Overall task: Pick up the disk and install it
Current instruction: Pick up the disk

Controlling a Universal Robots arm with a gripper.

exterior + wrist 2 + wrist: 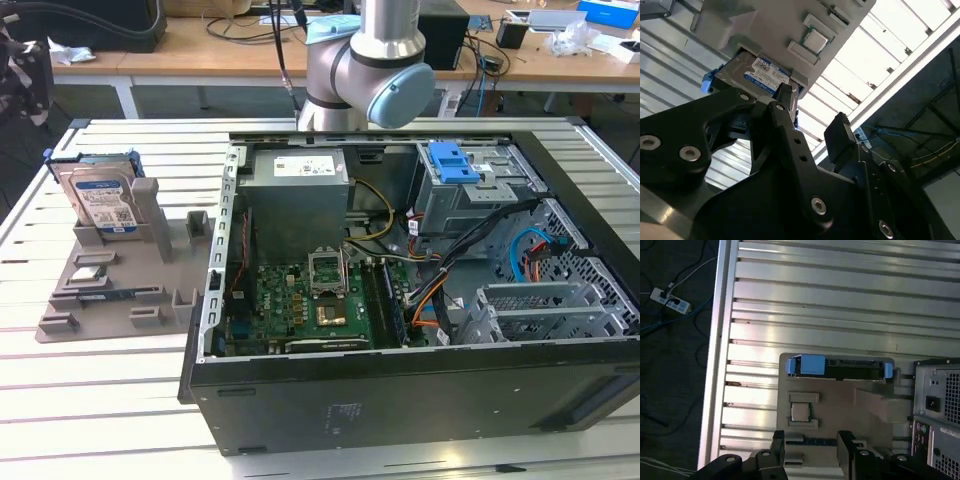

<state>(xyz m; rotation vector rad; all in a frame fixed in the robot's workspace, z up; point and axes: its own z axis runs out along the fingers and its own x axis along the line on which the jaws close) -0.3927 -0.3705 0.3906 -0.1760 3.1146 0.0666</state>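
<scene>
Exterior view: the disk stands on edge in a slot at one end of the grey holder. Second wrist view: the gripper hangs over the holder, jaws wide apart and empty. First wrist view: the disk sits along the holder's edge, clear of the fingers.

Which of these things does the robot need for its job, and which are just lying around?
For the job: the disk standing in the grey holder; the open end effector; the open computer case.
Just lying about: the small chip; the power strip on the floor.

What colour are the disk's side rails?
Blue, best seen on the disk in the first wrist view.
</scene>
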